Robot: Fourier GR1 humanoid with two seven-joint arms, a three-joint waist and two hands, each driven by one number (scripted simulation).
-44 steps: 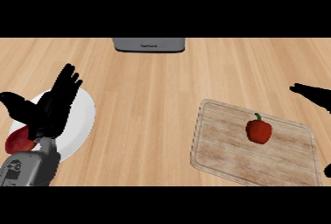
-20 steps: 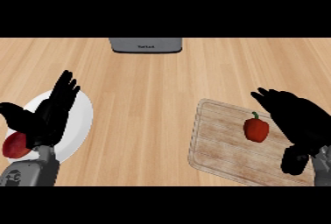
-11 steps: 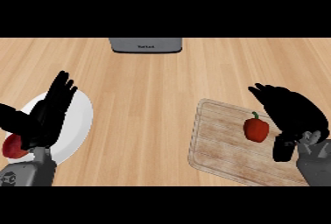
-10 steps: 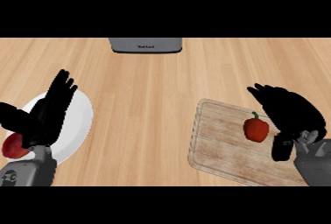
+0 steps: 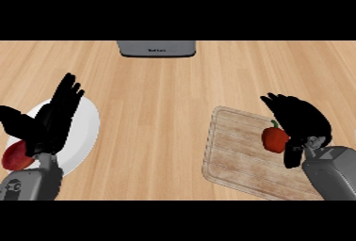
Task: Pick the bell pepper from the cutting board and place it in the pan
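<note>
One wooden counter (image 5: 160, 94) bears a cutting board (image 5: 236, 160) and grey appliance (image 5: 156, 48).

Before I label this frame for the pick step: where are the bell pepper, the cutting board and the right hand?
bell pepper (image 5: 275, 140), head view, on its red body.
cutting board (image 5: 233, 157), head view, on bare wood left of the pepper.
right hand (image 5: 300, 120), head view, on its back.

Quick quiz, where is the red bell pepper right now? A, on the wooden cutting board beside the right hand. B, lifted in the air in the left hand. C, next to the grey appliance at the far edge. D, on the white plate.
A: the bell pepper lies on the cutting board, with the right hand alongside it.
</note>
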